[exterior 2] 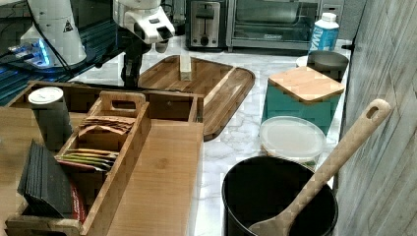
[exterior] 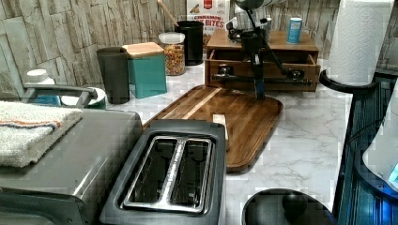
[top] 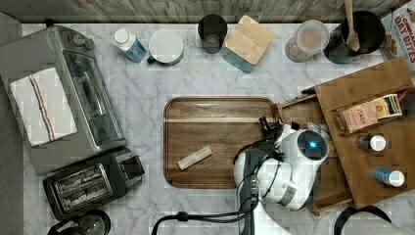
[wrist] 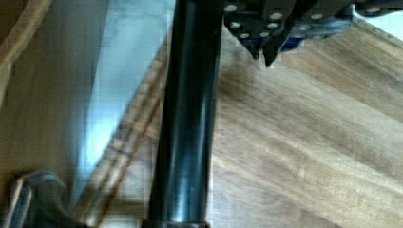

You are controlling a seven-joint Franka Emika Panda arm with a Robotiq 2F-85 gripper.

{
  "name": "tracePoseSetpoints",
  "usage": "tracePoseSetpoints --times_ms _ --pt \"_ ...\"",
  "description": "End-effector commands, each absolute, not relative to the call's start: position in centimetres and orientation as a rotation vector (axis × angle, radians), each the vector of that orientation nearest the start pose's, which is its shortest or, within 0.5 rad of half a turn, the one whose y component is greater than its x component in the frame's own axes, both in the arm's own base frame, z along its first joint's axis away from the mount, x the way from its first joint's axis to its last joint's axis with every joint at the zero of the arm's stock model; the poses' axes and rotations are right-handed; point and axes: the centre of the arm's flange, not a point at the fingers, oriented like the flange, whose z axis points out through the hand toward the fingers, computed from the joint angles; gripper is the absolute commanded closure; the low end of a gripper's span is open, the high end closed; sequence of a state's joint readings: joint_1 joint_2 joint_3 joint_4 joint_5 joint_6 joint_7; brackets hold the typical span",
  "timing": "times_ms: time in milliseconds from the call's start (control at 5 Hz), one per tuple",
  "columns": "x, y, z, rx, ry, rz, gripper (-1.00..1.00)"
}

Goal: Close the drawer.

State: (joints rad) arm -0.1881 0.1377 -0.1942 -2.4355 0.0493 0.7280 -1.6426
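Observation:
The drawer (top: pixel 297 113) stands pulled out of the wooden cabinet (top: pixel 372 83) toward the top view's left, its front reaching the tray's edge. In the left view the drawer front (exterior: pixel 234 70) carries a long black bar handle (exterior: pixel 277 80). My gripper (exterior: pixel 259 93) hangs pointing down just in front of that handle, fingers shut and holding nothing. The wrist view has the black handle (wrist: pixel 185 118) running beside my gripper (wrist: pixel 264 56), with tray wood beneath. From the right view, my gripper (exterior 2: pixel 129 76) sits just beyond the drawer's front wall (exterior 2: pixel 172 94).
A dark rounded wooden tray (top: pixel 215 117) with a small wooden block (top: pixel 195 157) lies in front of the drawer. A toaster (top: pixel 93 183) and toaster oven (top: pixel 58 98) stand at the top view's left. Jars line the back wall. Tea box (top: pixel 369 112) and bottles sit on the cabinet.

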Motion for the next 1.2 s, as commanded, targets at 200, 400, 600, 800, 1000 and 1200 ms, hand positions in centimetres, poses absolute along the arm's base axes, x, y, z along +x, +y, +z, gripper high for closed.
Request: tracePoseSetpoints --times_ms 200,400,600,800,1000,1200 --pt "48.7 -36.6 29.8 -3.066 -0.633 -0.050 1.00" --pt "50.1 -39.4 33.5 -3.154 -0.604 0.031 1.00" --pt "51.4 -42.2 35.8 -3.184 -0.641 0.095 1.00" --pt "51.2 -43.0 34.8 -3.299 -0.600 -0.076 1.00" --pt "51.7 -43.5 35.7 -3.365 -0.585 -0.149 1.00" --pt "51.7 -44.2 36.7 -3.334 -0.648 -0.101 1.00"
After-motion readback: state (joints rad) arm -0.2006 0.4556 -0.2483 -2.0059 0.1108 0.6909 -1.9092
